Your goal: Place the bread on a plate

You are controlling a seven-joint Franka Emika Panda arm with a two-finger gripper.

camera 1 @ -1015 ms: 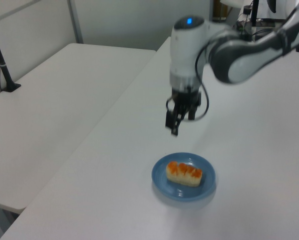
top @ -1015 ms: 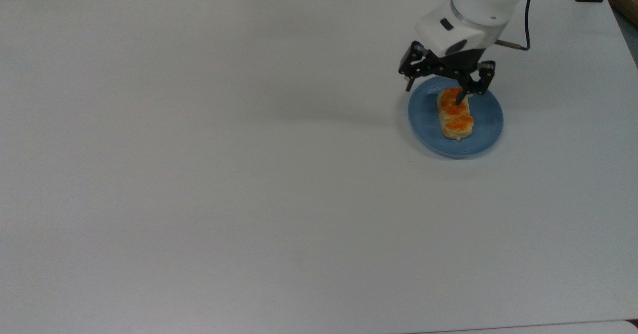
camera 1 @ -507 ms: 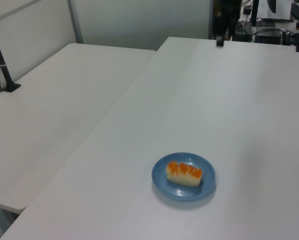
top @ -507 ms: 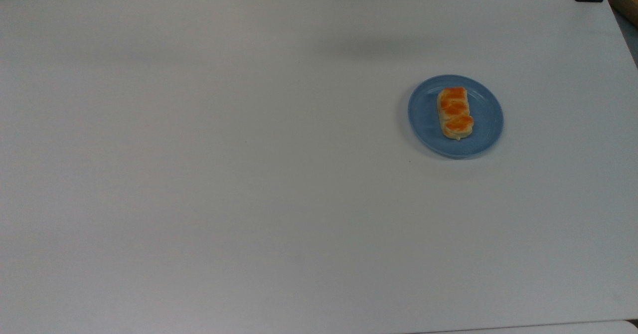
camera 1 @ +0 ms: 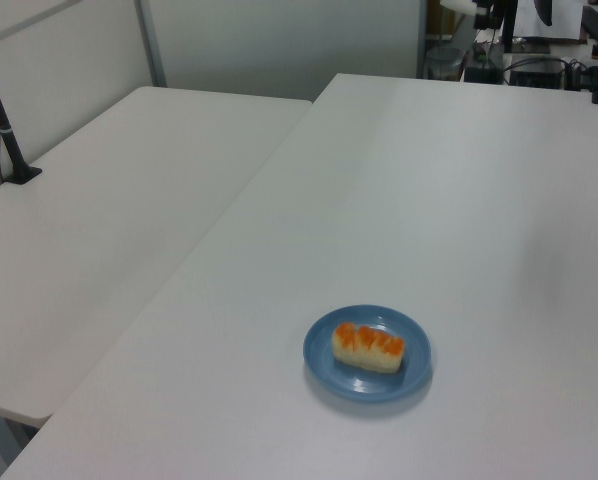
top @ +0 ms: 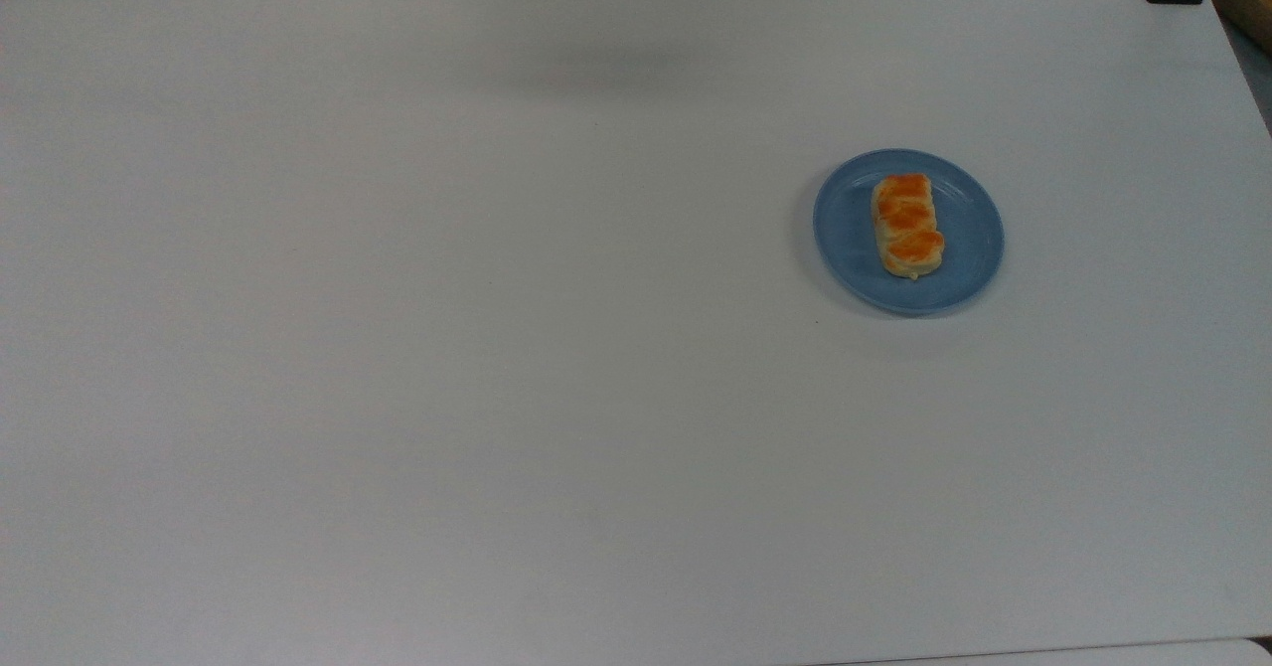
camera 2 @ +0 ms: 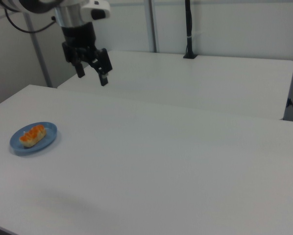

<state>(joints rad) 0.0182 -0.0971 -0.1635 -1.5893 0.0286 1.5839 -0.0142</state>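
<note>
A broad white table (top: pixel 497 348) fills the top view. At its right-centre sits the round light-blue plate (top: pixel 969 249) with a ringed rim. On it lies the bread (top: pixel 905 225), an oblong pale-cream roll with orange-brown glazed bumps. In the right view's upper left, the gripper (camera 2: pixel 92 69) hangs with fingers spread, empty.

This looks like a robot lab. Big white surfaces (camera 1: pixel 459 200) stand side by side by plain walls, with a black pole (camera 2: pixel 188 29) clamped on one. Cables and gear (camera 1: pixel 539 60) sit at the back.
</note>
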